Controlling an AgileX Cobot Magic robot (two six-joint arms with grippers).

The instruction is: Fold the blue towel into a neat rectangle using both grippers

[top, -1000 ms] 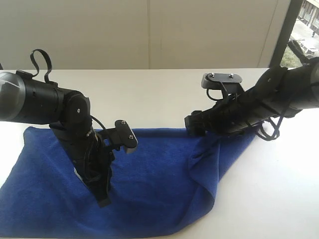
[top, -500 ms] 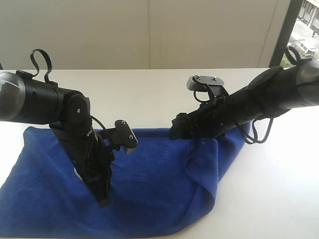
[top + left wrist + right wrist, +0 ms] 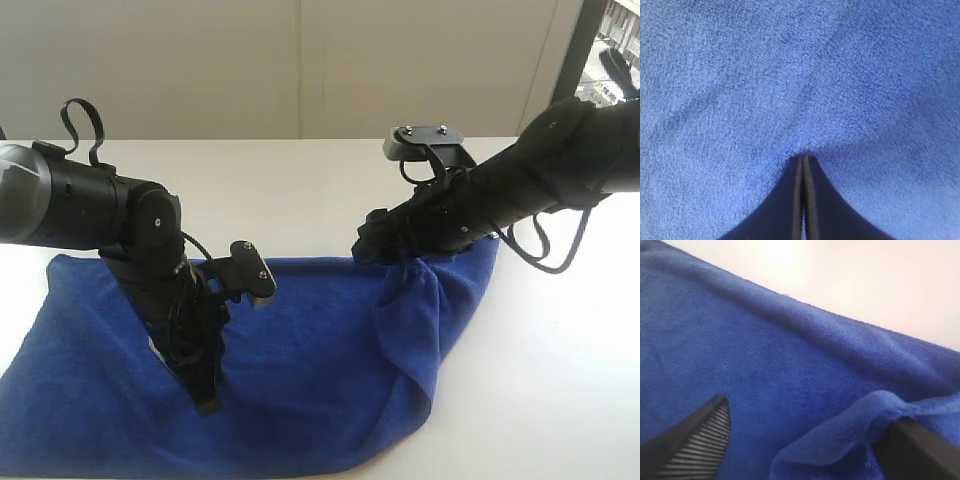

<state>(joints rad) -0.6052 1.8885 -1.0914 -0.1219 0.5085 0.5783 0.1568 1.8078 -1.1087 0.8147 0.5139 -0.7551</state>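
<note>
I see the deep royal-blue terry towel (image 3: 320,370) spread on the white table (image 3: 330,180), its right end bunched up. My left gripper (image 3: 803,161) presses tightly closed jaws onto the cloth. My right gripper (image 3: 807,415) has its jaws wide apart, with a fold draped over one finger (image 3: 910,445).

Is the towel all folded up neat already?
No, the towel lies spread wide over the table, and one end is rumpled into a loose flap.
</note>
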